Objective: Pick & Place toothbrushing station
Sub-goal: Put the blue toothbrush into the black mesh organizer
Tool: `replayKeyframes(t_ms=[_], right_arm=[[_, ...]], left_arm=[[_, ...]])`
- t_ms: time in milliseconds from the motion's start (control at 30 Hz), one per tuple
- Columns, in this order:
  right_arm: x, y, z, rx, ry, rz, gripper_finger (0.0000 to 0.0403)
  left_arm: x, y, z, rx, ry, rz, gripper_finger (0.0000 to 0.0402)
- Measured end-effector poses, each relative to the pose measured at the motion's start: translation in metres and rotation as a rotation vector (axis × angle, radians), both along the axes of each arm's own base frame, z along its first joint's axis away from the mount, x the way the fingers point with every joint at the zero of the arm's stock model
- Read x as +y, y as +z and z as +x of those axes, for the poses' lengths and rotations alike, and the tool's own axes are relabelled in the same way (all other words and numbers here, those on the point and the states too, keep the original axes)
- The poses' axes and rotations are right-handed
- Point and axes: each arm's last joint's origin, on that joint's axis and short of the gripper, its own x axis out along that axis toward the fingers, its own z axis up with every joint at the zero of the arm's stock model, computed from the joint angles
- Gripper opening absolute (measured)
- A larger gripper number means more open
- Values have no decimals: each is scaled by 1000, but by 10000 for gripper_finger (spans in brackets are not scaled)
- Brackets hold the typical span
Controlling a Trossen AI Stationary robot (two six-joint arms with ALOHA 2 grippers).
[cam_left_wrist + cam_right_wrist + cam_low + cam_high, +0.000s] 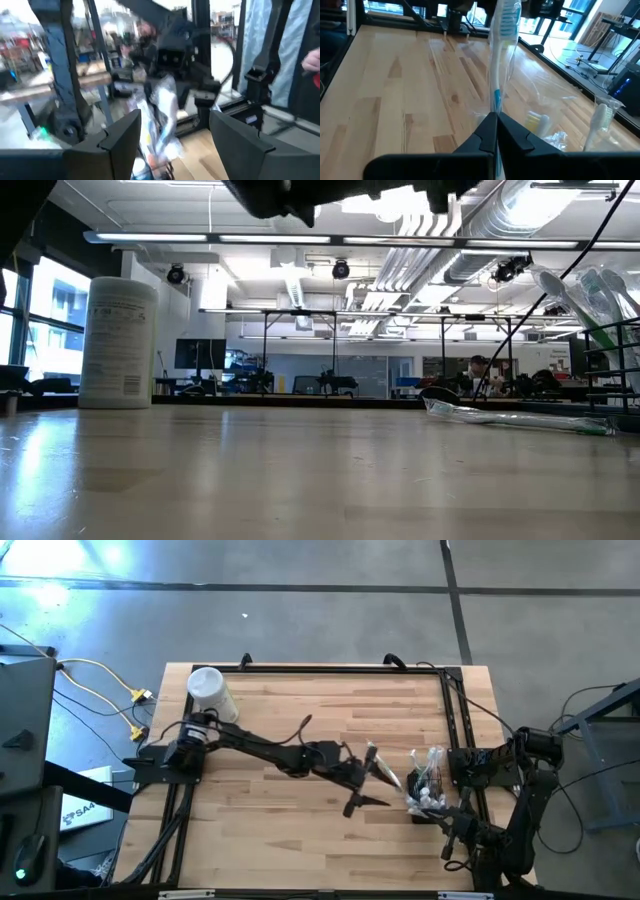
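A wrapped toothbrush is pinched by the right pincer (496, 131) beside the small black wire-mesh holder (425, 790).

The clear-handled toothbrush with blue bristles (501, 45) is clamped upright between the pressed-together fingers of the right pincer, with more wrapped toothbrushes (428, 772) bunched in the holder just beside it. The left pincer (364, 783) is held spread above the wooden tabletop (280, 840), its fingers (122, 137) set towards the holder. A white cylindrical canister (211, 693) is seen well behind the left pincer.

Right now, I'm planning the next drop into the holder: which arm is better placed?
Right. Its gripper is shut on a toothbrush near the holder; the left gripper is open and empty, out mid-table.
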Motion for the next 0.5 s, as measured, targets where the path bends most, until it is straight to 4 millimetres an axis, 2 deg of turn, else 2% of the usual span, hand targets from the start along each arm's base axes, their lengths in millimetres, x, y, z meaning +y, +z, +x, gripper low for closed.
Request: replayKeyframes(t_ms=[300,500], right_arm=[[0,0,0,-1,1,-1,3],[0,0,0,-9,11,-10,3]], left_arm=[[-4,3,23,25,-15,-19,232],[-3,4,26,25,21,-46,232]])
